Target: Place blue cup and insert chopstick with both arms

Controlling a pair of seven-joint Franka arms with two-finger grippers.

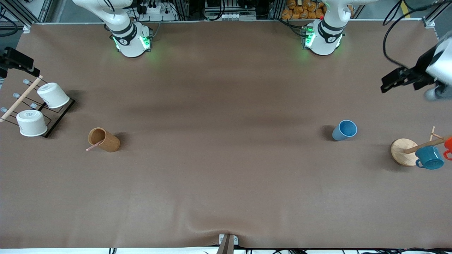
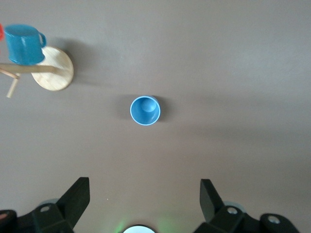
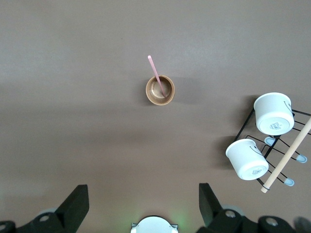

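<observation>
The blue cup (image 1: 344,130) stands upright and empty on the table toward the left arm's end; it also shows in the left wrist view (image 2: 145,110). The pale-pink chopstick (image 1: 94,145) leans in a brown wooden cup (image 1: 104,139) toward the right arm's end, its upper end sticking out over the rim; the right wrist view shows the chopstick (image 3: 154,73) and the brown cup (image 3: 160,90). My left gripper (image 1: 390,83) (image 2: 145,194) hangs open and empty high over the table at its own end. My right gripper (image 1: 21,63) (image 3: 144,199) hangs open and empty over the rack at its end.
A mug tree with a round wooden base (image 1: 404,151) carries a teal mug (image 1: 429,157) and an orange mug (image 1: 448,146), beside the blue cup. A black wire rack (image 1: 60,116) holds two white cups (image 1: 53,94) (image 1: 31,122) and a long wooden rod (image 1: 21,98).
</observation>
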